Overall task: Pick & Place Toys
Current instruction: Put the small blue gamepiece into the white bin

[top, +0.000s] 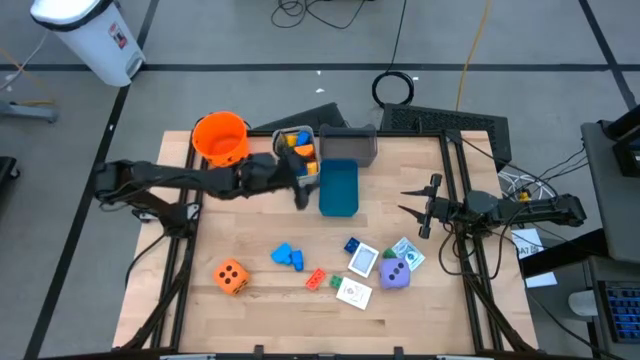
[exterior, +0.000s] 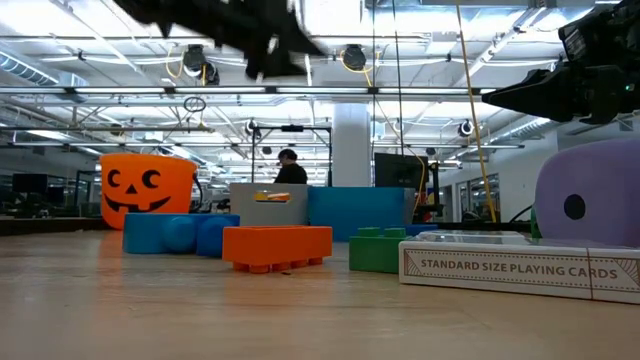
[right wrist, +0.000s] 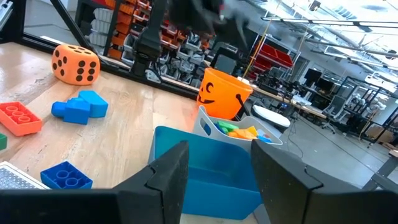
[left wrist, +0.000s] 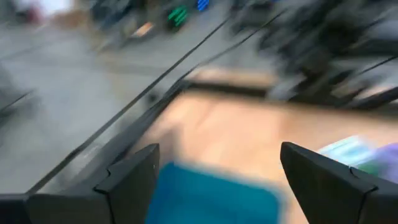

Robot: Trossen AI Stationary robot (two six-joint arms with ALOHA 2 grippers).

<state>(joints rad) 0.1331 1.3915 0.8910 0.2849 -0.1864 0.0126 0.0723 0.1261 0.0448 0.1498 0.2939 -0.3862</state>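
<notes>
Left pincer (top: 300,190) open, empty, beside blue bin (top: 338,188) rim, right pincer (top: 415,207) parted, empty.

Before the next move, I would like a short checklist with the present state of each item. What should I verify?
1. Left gripper fingers open and empty: ok; the left wrist view shows them wide apart with nothing between.
2. Left gripper clear of the blue bin: ok; it hangs to the left of the bin, well above the rim.
3. Grey bin already holds blocks: ok.
4. Toys left on the table: not ok; the orange die, blue blocks, red block, purple die and cards lie there.
5. Right gripper out of the way: ok, at the table's right side, holding nothing.
</notes>
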